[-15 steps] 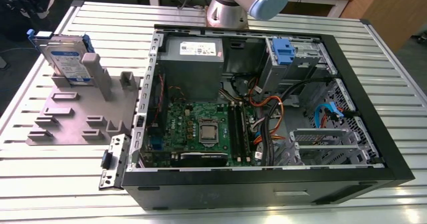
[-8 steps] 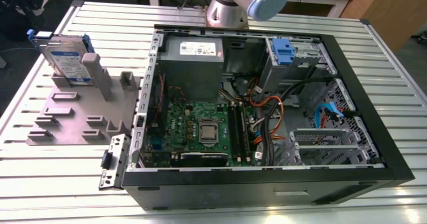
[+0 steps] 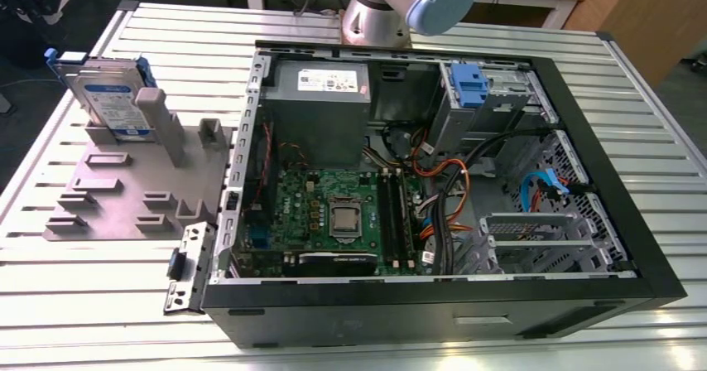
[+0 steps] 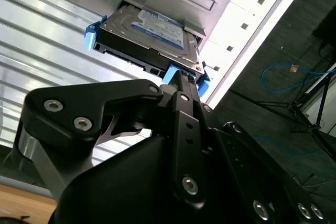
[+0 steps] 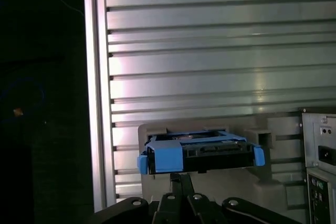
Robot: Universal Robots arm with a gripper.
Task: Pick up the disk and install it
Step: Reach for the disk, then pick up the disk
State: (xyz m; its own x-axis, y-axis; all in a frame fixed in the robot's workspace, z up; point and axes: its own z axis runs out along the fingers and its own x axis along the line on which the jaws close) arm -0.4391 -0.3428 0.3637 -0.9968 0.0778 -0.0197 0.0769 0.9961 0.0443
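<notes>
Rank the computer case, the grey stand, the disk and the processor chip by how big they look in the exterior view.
Largest to smallest:
1. computer case
2. grey stand
3. disk, standing upright in that stand
4. processor chip, clearly the smallest

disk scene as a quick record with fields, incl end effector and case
disk: on edge in the grey holder, blue carrier fitted
grey holder: on the slatted table, exterior view's left of the computer case
computer case: open, motherboard exposed
end effector: facing the disk's carrier end, apart from it
installed: not yet
</notes>
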